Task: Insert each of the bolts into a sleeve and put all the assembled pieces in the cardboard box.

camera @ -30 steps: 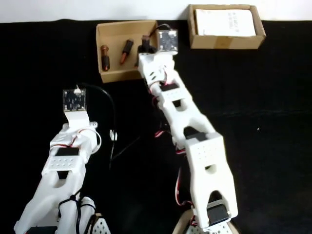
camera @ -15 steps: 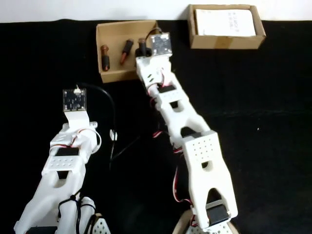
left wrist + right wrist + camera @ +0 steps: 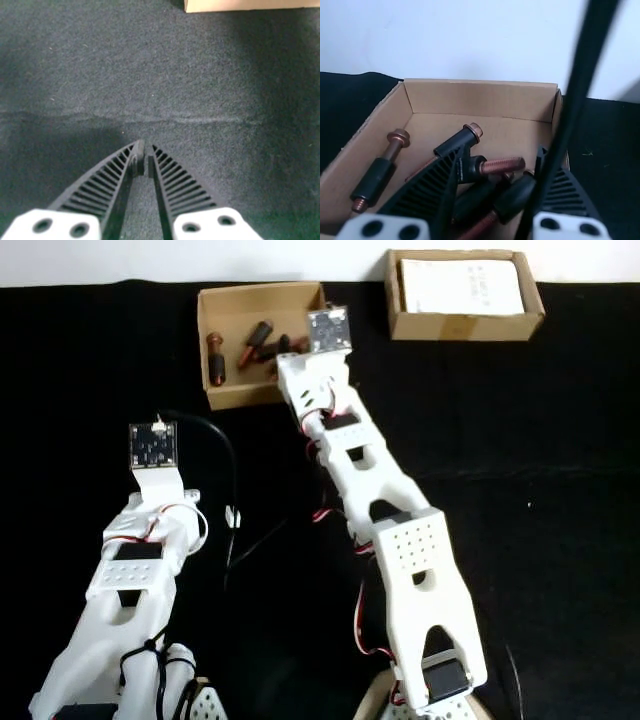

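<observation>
Bolts: several copper-coloured bolts [image 3: 399, 138], each pushed through a black cylindrical sleeve [image 3: 375, 176], lie inside the brown open-topped cardboard box [image 3: 232, 388].
Layout: one assembled piece lies alone along one side wall of the box. The others form a crosswise heap [image 3: 490, 192] around the middle of the box.
Right gripper [image 3: 501, 155]: black, ribbed, hanging over the heap inside the box, jaws spread apart and clasping nothing.
Left gripper [image 3: 143, 152]: black, ribbed, well apart from the box above the black cloth table [image 3: 560, 440], fingertips pressed together, empty.
Second box: another cardboard box holding white paper [image 3: 465, 326] stands just beside the cardboard box.
</observation>
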Motion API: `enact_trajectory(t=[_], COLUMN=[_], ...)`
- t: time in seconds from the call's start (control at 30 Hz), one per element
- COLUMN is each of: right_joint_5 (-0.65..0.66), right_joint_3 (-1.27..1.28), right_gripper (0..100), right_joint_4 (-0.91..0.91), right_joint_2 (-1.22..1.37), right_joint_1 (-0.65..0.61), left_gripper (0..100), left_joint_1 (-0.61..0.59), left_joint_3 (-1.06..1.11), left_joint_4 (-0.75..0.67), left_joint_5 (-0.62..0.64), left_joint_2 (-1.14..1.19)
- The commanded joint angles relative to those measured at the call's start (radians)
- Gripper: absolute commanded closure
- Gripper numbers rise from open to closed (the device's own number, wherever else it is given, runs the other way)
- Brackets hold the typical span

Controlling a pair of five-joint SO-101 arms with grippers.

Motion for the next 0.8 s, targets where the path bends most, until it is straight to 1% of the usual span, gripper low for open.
enact_trajectory(t=[0.0, 0.27, 0.33, 0.43, 0.47, 0.53, 0.67, 0.77], right_joint_5=[0.008, 0.005, 0.005, 0.005, 0.005, 0.005, 0.003, 0.003], right_joint_3=[-0.053, -0.045, -0.045, -0.045, -0.045, -0.044, -0.044, -0.044], right_gripper=[80.6, 81.2, 85.4, 97.4, 99.6, 98.1, 98.1, 98.1], right_joint_4=[0.045, 0.351, 0.429, 0.532, 0.573, 0.676, 0.905, 1.047], right_joint_2=[-0.070, -0.311, -0.381, -0.498, -0.539, -0.625, -0.806, -0.949], right_joint_1=[-0.010, -0.002, -0.002, -0.004, -0.004, -0.004, -0.004, -0.004], left_gripper=[96, 96, 96, 96, 96, 98, 99, 99], left_joint_1=[-0.012, -0.012, -0.012, -0.012, -0.004, 0.027, 0.074, 0.079], left_joint_3=[-0.004, -0.004, -0.004, -0.004, -0.004, -0.002, 0.027, 0.030], left_joint_4=[-0.014, -0.014, -0.014, -0.014, -0.014, -0.009, -0.014, -0.014], left_joint_5=[-0.002, -0.003, -0.003, -0.006, -0.008, -0.021, -0.127, -0.138], left_joint_2=[-0.002, -0.002, -0.002, -0.002, -0.002, -0.002, -0.012, -0.012])
